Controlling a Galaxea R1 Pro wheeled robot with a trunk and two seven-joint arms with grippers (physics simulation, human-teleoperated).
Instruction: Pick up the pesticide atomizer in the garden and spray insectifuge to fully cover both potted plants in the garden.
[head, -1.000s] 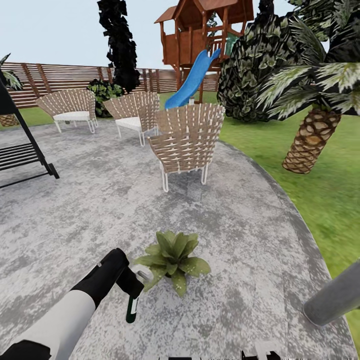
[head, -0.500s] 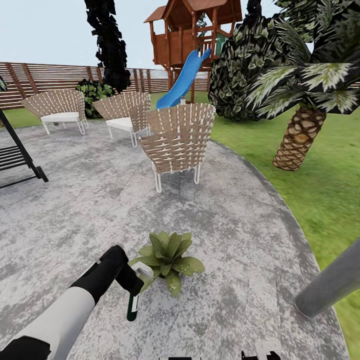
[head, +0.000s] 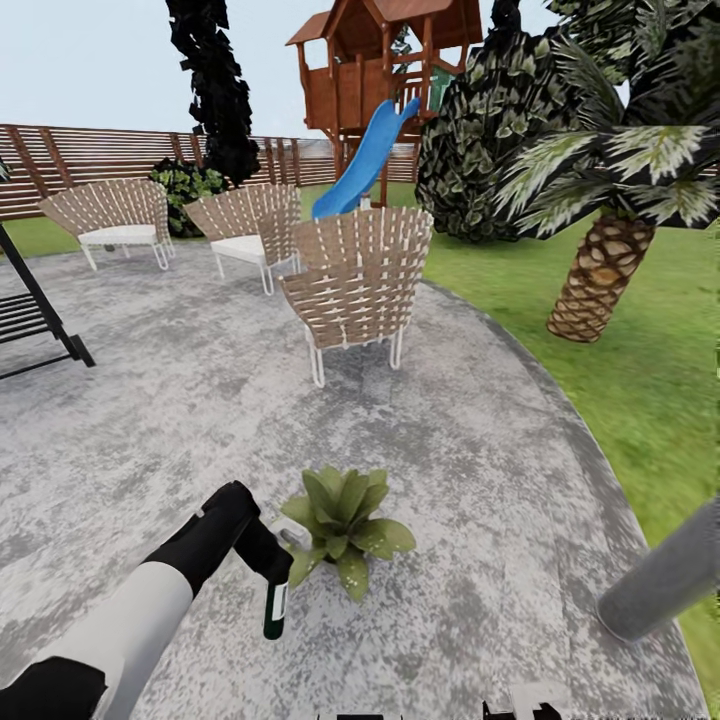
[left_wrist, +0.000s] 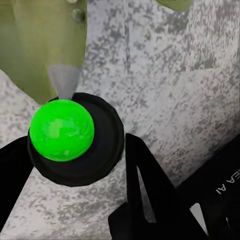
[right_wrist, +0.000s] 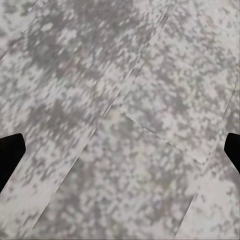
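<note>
left tool (head: 268, 560) clamped on pesticide atomizer (head: 274, 608), bottle hung upright, head up | potted plant (head: 343, 518) lies just right of and slightly beyond it on the paved patch (head: 480, 440), nearer the left arm | right tool (right_wrist: 120, 150) held apart over paving

Grey paved patch (head: 480, 470) carries potted plant (head: 342, 515), three wicker chairs (head: 358, 280).

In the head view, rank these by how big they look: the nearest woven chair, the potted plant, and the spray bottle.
1. Nearest woven chair, largest.
2. Potted plant.
3. Pesticide atomizer, smallest, held by the left gripper.
The chair stands farther away, so its lead is real.
</note>
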